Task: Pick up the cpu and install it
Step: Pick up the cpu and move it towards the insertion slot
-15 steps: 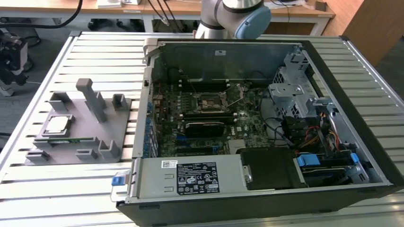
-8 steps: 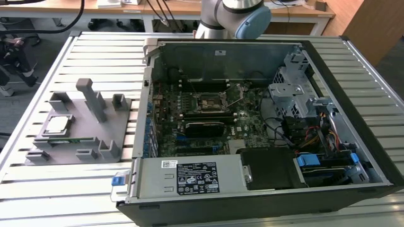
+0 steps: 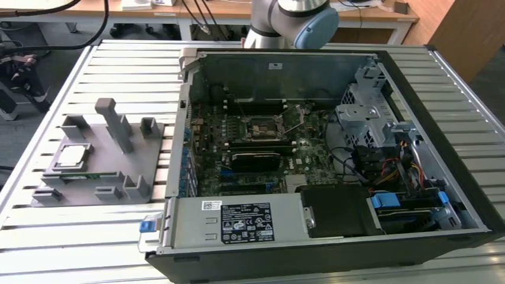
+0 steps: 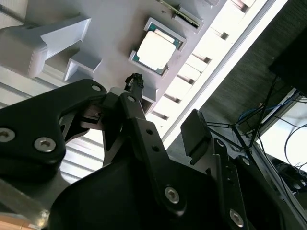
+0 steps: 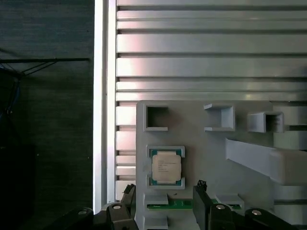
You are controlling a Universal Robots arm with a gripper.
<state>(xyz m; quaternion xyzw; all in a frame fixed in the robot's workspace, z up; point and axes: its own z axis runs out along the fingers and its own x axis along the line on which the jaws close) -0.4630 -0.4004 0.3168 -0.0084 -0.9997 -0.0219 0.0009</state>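
The cpu (image 3: 73,155) is a small square chip with a silver top. It lies flat in a framed nest on the grey holder (image 3: 118,177), on the exterior view's left. Both wrist views look down on the cpu (image 5: 166,166) (image 4: 156,50) from well above. My gripper (image 5: 164,191) (image 4: 165,108) hangs over the holder, open, with nothing between its black fingers (image 5: 200,189). It is apart from the chip. The motherboard socket (image 3: 261,127) sits inside the open computer case (image 3: 442,148).
A green memory stick (image 5: 177,205) (image 3: 83,174) lies in a slot of the holder beside the chip. A tall grey post rises from the holder. The slatted metal table (image 5: 211,48) ends close beside the holder, with dark floor (image 5: 48,120) beyond. The arm's base (image 3: 288,23) stands behind the case.
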